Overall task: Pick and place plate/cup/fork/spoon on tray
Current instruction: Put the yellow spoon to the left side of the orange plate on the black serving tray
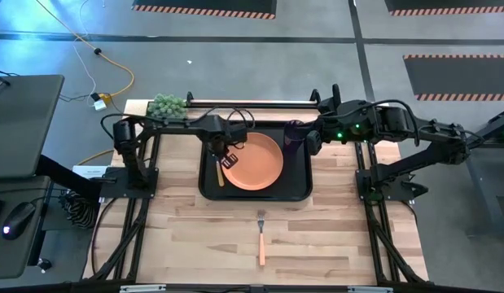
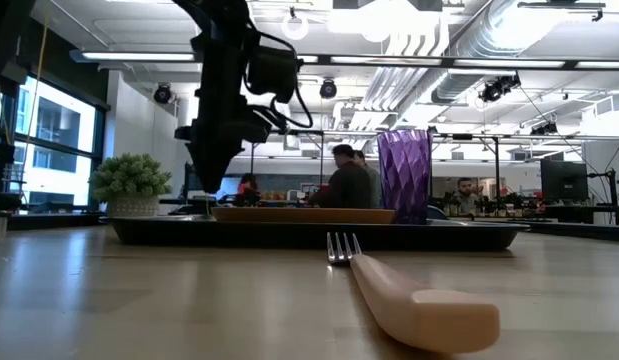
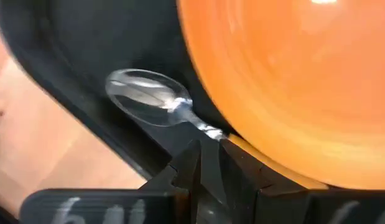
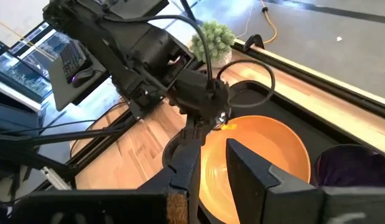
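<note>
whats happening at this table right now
A two-arm robot is loading tableware onto a large black rectangular tray. The round orange plate and the dark purple translucent cup already sit on it. The left gripper is down at the tray's left side, part open above the yellow-orange handle of the small silver-bowled spoon, whose bowl lies on the tray beside the plate. The right gripper, open and empty, hovers near the cup. The orange-handled fork lies on the wooden table.

The black tray point(image 1: 256, 194) holds the flat orange plate point(image 1: 258, 161) at its centre and the upright purple cup point(image 1: 295, 132) at a far corner. The spoon point(image 3: 148, 98) lies beside the plate, its handle not gripped. The orange-handled fork point(image 1: 261, 236) lies on bare wood, well apart.
</note>
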Controlling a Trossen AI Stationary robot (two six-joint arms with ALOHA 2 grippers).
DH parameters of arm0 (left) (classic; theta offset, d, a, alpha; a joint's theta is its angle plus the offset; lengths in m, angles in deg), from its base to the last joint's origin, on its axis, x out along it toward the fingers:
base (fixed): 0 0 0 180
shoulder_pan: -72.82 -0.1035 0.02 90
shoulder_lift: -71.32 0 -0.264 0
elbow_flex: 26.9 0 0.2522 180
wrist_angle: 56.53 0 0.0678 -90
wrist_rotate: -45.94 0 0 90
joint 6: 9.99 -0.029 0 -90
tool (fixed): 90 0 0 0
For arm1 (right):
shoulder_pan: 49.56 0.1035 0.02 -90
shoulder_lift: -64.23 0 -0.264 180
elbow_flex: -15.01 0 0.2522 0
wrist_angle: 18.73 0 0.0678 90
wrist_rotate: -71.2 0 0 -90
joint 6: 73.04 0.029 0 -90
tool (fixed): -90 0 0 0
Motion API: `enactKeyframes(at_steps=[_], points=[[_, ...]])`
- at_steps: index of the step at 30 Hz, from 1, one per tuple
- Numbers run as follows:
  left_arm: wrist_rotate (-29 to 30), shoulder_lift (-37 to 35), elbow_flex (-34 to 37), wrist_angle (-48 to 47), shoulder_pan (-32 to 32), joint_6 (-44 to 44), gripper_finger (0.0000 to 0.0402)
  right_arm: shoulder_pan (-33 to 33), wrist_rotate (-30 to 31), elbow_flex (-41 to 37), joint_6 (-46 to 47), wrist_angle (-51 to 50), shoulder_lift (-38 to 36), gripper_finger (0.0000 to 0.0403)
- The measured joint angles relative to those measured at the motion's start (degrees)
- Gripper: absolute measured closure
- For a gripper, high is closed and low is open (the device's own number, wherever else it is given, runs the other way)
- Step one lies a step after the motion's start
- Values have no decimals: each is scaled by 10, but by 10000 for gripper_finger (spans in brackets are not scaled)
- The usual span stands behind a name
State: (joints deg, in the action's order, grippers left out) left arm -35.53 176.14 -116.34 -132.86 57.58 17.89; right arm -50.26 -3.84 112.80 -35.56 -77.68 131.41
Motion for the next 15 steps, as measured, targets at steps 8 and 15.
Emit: enactKeyframes(at_steps=[8,15], points=[[14,-13,71,21,67,33,351,0,-15,0,0,0,0,336],[31,-77,111,34,97,55,351,0,-7,0,0,1,0,336]])
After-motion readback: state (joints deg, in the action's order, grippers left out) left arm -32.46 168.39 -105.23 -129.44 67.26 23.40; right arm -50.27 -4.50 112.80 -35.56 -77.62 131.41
